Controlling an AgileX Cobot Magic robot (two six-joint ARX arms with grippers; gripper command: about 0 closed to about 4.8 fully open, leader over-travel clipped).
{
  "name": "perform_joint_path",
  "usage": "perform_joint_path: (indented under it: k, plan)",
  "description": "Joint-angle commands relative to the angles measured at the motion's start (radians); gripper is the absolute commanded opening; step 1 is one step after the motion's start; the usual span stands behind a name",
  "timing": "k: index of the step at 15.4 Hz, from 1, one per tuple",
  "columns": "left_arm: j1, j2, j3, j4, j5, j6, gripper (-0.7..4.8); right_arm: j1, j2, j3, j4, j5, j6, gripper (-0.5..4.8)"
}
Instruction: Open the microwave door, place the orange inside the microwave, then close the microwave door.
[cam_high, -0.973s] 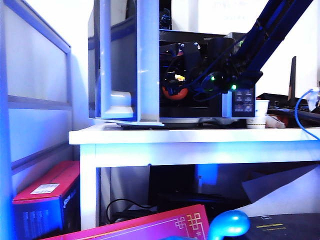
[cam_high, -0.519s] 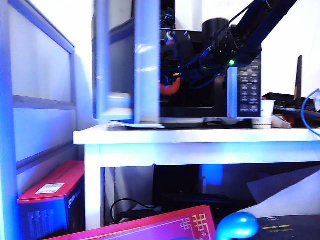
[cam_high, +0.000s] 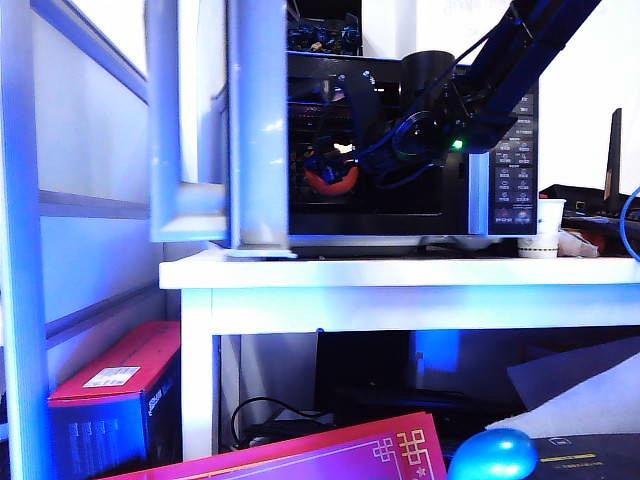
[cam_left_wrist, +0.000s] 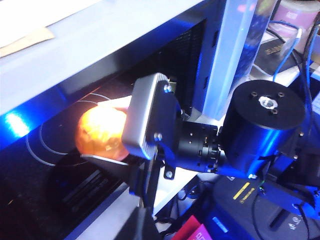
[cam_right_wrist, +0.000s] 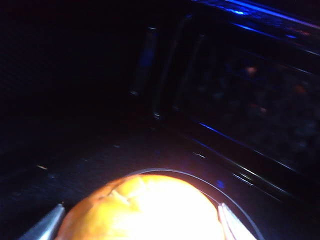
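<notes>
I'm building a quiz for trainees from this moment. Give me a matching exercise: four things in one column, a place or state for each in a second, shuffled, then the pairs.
Things:
1. microwave door
2. orange
3. right end effector
4. blue egg-shaped thing

Places or states:
A. low in the exterior view, below the white table
B. swung open
C. inside the microwave, between two fingers
D. fingers on either side of the fruit

Pairs: 1-B, 2-C, 3-D, 4-A

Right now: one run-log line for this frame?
door: microwave door open | right gripper: inside microwave, shut on orange | left gripper: shut, empty | step: placing, release pending
</notes>
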Motion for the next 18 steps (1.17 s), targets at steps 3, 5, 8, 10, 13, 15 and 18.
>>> perform_joint_path:
  k: [3,5,8,10,13,15,18]
  plan:
    - [0.003,0.021,-0.016,-0.101,0.048,-0.013,-0.03,-0.031,-0.005,0.01,0.023,0.043,0.011,0.8]
    - [0.002,0.021,-0.016,-0.101,0.048,-0.015,-0.03,-0.034,-0.004,0.011,0.027,0.043,0.017,0.8]
    - [0.002,0.021,-0.016,-0.102,0.049,-0.015,-0.03,-0.034,0.052,0.074,0.042,0.035,0.012,0.8]
    - [0.002,0.021,-0.016,-0.108,0.048,-0.015,-0.03,-0.034,0.096,0.137,0.035,0.036,0.013,0.8]
    - [0.002,0.021,-0.016,-0.109,0.048,-0.014,-0.03,-0.034,0.166,0.25,0.003,0.035,0.013,0.8]
    - [0.002,0.021,-0.016,-0.109,0.048,-0.015,-0.03,-0.034,0.207,0.314,-0.011,0.035,0.013,0.8]
    - [0.002,0.021,-0.016,-0.109,0.048,-0.015,-0.03,-0.032,0.257,0.389,-0.03,0.029,0.013,0.8]
